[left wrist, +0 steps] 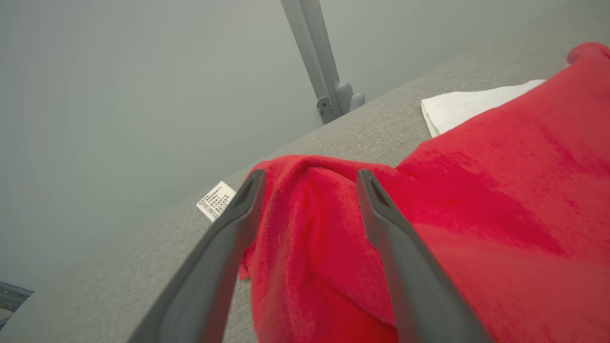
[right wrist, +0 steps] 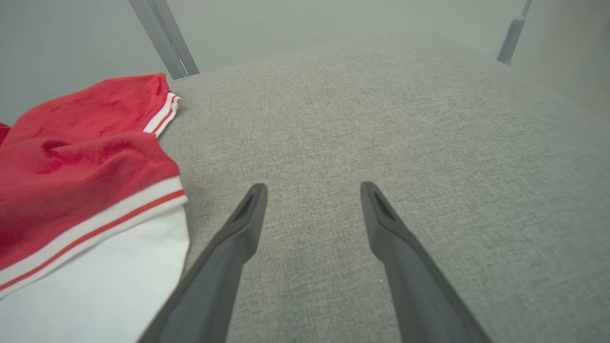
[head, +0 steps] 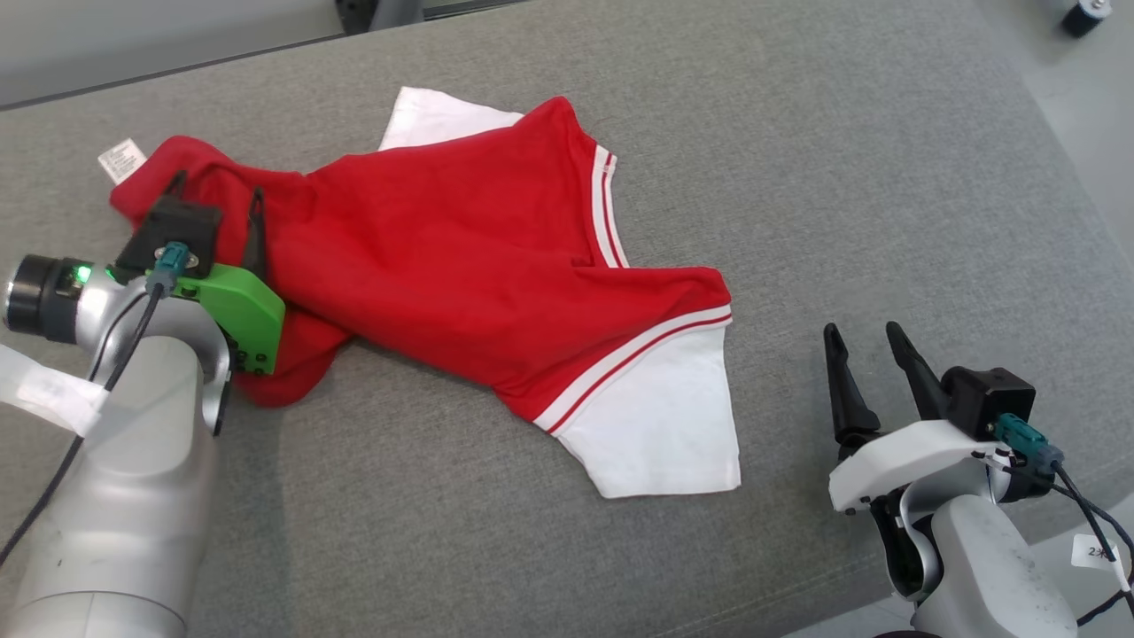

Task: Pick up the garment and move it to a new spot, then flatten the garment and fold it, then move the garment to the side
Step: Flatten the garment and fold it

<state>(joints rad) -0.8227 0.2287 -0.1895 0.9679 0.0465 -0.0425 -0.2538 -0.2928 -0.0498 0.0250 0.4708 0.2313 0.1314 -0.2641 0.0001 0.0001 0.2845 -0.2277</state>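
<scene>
The garment (head: pixel 461 266) is a red shirt with white sleeves and red-and-white striped trim, lying rumpled across the grey cushioned surface (head: pixel 797 177). A white label (head: pixel 121 160) sticks out at its far left end. My left gripper (head: pixel 217 190) is open over that bunched left end, fingers spread with a ridge of red cloth (left wrist: pixel 310 209) between them but not pinched. My right gripper (head: pixel 864 341) stands open above bare grey fabric, to the right of the near white sleeve (head: pixel 660 425). In the right wrist view the garment (right wrist: pixel 71 157) lies left of the fingers.
The surface's far edge (head: pixel 221 58) runs along the top, with a grey metal post (left wrist: pixel 317 62) behind it. Floor shows past the right edge (head: pixel 1081 115) and near right corner. Bare grey fabric stretches to the right of the garment.
</scene>
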